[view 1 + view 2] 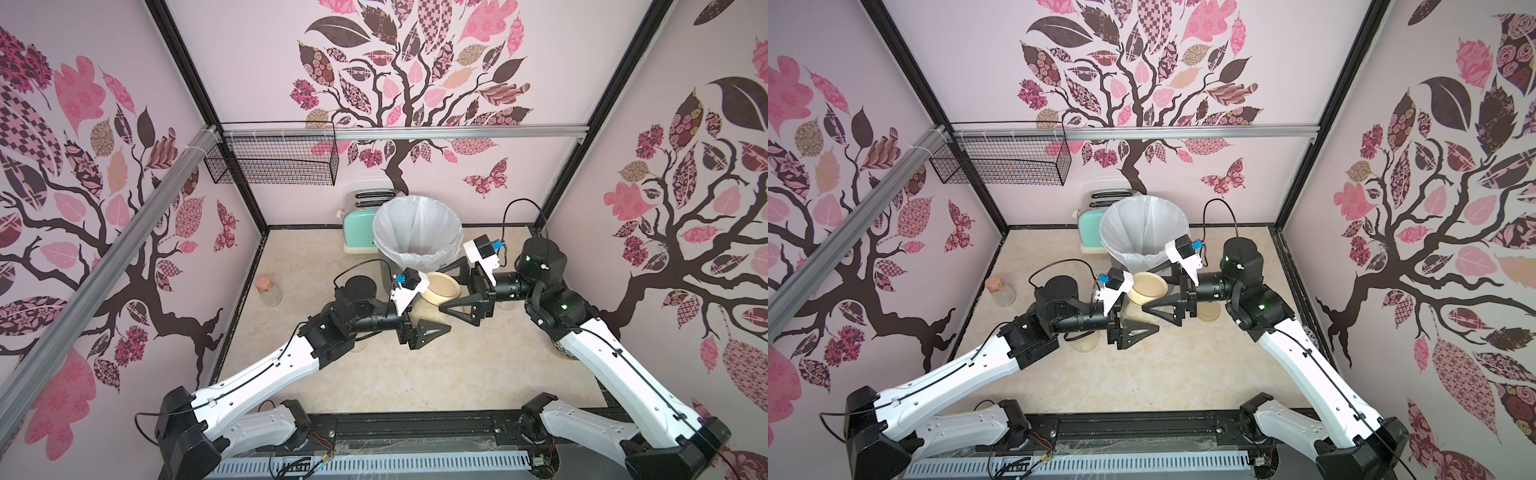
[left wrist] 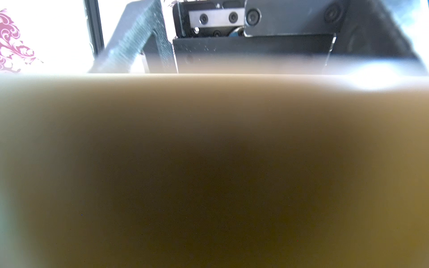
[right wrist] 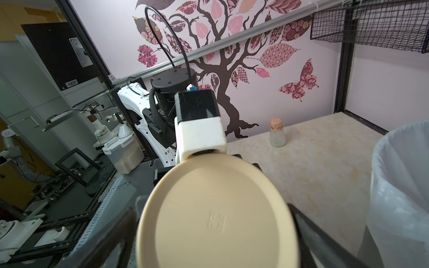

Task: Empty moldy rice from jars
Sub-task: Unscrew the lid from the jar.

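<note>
Table (image 1: 395,374): pale marbled top inside a booth with tree-print walls.
Bin (image 1: 417,232): white-lined, upper centre, just behind both grippers, with a teal toaster (image 1: 357,232) behind it.
Jar (image 1: 424,308): centre of frame, tipped over, with its lid (image 1: 440,284) turned toward the right gripper.
Rice (image 1: 433,312): inside that jar.
Left gripper (image 1: 428,318): jaws pinching the jar's glass body.
Right gripper (image 1: 444,289): jaws spread wide either side of the lid; I cannot tell whether they touch it.
Bottle (image 1: 269,291): corked, left of centre, well apart.
</note>
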You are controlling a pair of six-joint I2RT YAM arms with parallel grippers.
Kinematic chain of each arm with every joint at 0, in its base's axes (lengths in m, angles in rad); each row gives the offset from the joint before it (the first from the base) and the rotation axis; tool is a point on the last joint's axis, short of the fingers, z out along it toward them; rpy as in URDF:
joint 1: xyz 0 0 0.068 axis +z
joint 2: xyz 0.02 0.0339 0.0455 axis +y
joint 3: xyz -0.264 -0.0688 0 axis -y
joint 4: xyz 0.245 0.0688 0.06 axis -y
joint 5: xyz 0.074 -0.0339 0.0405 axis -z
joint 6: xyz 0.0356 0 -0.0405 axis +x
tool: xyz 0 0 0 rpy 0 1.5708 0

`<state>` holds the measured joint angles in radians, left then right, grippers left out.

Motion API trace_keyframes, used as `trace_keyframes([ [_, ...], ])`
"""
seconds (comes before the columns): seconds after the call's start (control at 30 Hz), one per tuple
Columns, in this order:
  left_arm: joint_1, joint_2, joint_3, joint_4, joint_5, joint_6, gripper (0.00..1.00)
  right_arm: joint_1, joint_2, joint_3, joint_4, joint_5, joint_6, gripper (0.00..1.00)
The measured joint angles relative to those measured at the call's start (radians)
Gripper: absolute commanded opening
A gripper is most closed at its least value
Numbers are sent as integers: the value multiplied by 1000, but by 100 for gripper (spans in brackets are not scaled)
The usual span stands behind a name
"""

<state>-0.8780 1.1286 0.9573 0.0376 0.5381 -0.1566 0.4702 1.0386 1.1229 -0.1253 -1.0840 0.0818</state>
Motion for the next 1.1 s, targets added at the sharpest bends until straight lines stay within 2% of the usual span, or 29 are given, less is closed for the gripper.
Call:
trace_keyframes([
  [0.37,7,-9,0,-11,-42,23,66,1,-96,81,-193,207,32,100],
  [0.67,9,2,0,-18,-71,39,66,10,-61,133,-285,353,92,100],
  [1.0,9,39,19,-26,-84,60,66,128,-39,153,-314,518,148,100],
  [1.1,9,44,21,-26,-85,62,66,135,-39,153,-315,541,158,100],
])
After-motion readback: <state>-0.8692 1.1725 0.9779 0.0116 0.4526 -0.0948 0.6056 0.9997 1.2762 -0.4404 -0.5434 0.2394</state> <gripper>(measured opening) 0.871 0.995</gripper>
